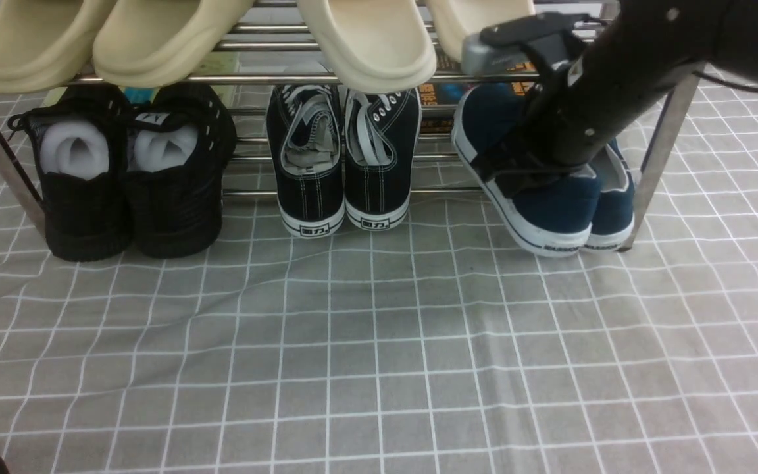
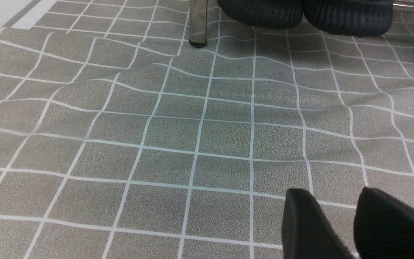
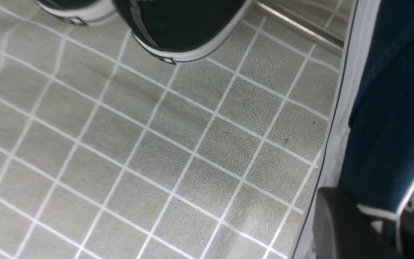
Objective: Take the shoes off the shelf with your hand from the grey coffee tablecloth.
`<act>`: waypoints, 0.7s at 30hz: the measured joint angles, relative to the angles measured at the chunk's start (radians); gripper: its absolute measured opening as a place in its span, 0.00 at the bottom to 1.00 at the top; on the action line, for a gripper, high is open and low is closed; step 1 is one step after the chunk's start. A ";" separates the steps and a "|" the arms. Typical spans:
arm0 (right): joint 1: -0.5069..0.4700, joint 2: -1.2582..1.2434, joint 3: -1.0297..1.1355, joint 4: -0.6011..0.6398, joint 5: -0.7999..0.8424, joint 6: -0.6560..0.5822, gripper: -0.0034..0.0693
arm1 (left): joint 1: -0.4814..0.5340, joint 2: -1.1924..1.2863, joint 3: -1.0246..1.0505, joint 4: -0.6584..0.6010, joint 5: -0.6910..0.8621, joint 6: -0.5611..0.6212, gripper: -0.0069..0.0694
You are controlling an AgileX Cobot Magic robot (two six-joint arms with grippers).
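Front view shows the shoes [image 1: 550, 204], navy canvas with white rubber soles, at the right end of the shelf [image 1: 254, 78] of shiny metal bars, heels above the grey checked tablecloth [image 1: 379, 342]. On the canvas collar of the left shoe the right tool [image 3: 376, 223] is closed; the heel print is too small to read. Over the cloth the left tool [image 2: 350, 223] hangs slightly open.

Beige foam slides [image 1: 155, 36] above, black mesh sneakers [image 1: 178, 197] with white stuffing, black lace-up canvas sneakers [image 1: 310, 181]
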 joint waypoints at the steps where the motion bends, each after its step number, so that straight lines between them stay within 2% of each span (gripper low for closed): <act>1: 0.000 -0.005 0.000 0.005 0.004 0.000 0.09 | 0.000 0.000 0.000 0.000 0.000 0.000 0.41; 8: 0.000 -0.097 -0.001 0.112 0.189 0.000 0.09 | 0.000 0.000 0.000 0.000 0.000 0.000 0.41; 14: 0.000 -0.208 -0.001 0.139 0.320 0.000 0.09 | 0.000 0.000 0.000 0.000 0.000 0.000 0.41; 21: 0.031 -0.334 0.111 0.188 0.323 0.014 0.09 | 0.000 0.000 0.000 0.000 0.000 0.000 0.41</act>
